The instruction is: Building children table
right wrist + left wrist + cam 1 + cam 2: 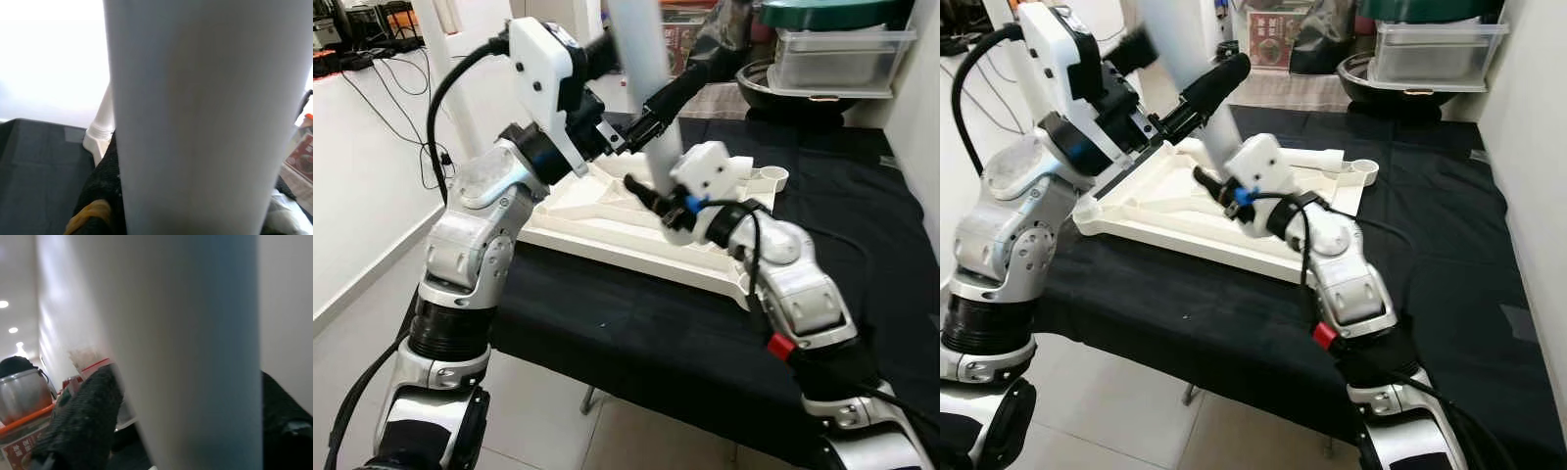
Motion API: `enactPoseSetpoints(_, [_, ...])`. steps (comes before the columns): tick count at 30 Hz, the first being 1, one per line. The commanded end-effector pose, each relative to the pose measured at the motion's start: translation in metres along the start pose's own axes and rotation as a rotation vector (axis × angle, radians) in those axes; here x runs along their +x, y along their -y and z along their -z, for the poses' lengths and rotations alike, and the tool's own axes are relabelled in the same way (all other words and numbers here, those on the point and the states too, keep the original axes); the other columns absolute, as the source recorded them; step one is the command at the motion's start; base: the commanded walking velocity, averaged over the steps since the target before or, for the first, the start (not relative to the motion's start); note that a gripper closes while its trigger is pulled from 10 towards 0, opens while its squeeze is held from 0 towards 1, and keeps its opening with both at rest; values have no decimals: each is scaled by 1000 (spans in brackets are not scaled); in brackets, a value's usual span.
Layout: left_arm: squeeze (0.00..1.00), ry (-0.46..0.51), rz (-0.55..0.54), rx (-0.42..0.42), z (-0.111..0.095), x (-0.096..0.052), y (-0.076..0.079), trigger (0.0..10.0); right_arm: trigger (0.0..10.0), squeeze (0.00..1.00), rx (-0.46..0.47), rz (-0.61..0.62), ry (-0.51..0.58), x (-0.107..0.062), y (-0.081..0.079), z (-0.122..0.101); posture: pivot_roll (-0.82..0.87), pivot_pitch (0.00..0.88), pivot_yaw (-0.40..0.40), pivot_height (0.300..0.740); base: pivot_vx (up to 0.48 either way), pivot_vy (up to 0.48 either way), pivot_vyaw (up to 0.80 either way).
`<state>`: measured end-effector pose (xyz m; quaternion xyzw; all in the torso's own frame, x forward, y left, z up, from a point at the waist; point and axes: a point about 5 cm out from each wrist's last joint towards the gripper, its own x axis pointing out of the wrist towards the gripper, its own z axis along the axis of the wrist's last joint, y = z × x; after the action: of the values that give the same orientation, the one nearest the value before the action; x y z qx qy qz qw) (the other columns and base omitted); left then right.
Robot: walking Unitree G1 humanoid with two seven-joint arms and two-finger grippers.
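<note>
Both end effectors, left (641,116) and right (651,196), clamp a smooth white cylindrical table leg (641,69) above the ribbed white plastic tabletop (607,220).

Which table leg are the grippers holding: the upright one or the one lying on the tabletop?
The upright white leg, gripped by both grippers; the other leg lies flat at the tabletop's far edge.

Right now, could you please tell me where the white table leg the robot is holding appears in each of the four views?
Left eye view: the white table leg rises from centre to the top edge, above the upturned tabletop.
Right eye view: upper left of centre, blurred.
Left wrist view: a broad pale column through the middle.
Right wrist view: a wide column, centre to right.
Shared landmark: the black cloth.
</note>
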<state>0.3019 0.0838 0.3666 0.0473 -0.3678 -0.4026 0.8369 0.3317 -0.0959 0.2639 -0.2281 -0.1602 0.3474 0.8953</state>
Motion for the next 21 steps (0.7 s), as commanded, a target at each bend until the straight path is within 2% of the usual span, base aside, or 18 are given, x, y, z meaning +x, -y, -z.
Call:
enactPoseSetpoints(1, [0,-40,-79,-2,5,-4,-15,0,10000,0,-81,-55,115,0,-10,-20,-51,0,71,740,0,0,0])
enactPoseSetpoints(9, [0,-30,-97,-60,4,-1,-22,0,10000,0,-96,-88,122,1,-15,-17,-44,0,73,740,0,0,0])
enactPoseSetpoints(10, [0,-13,-68,-91,1,-1,-20,0,10000,969,-63,-111,125,0,-14,-16,-42,0,72,740,0,0,0])
enactPoseSetpoints(11, [0,10,-17,-136,-2,-1,-16,0,10000,1000,-35,-151,132,-1,-10,-15,-37,0,70,740,0,0,0])
enactPoseSetpoints(14, [0,15,0,-149,-3,-1,-15,0,10000,1000,-38,-166,134,-1,-9,-16,-37,0,70,740,0,0,0])
enactPoseSetpoints(16, [0,10,125,-194,-5,-4,-5,0,10000,1000,-55,-275,141,-5,-10,-17,-31,0,65,740,0,0,0])
enactPoseSetpoints(18, [0,10,125,-194,-5,-4,-5,0,10000,1000,-55,-275,141,-5,-10,-17,-31,0,65,740,0,0,0])
enactPoseSetpoints(19, [0,5,178,-206,-6,-6,-1,0,10000,1000,-63,-314,139,-7,-10,-17,-29,0,64,740,0,0,0])
enactPoseSetpoints(20, [0,5,178,-206,-6,-6,-1,0,10000,1000,-63,-314,139,-7,-10,-17,-29,0,64,740,0,0,0])
enactPoseSetpoints(21, [0,8,233,-227,-7,-7,3,0,10000,804,-74,-361,125,-9,-11,-16,-25,0,60,740,0,0,0])
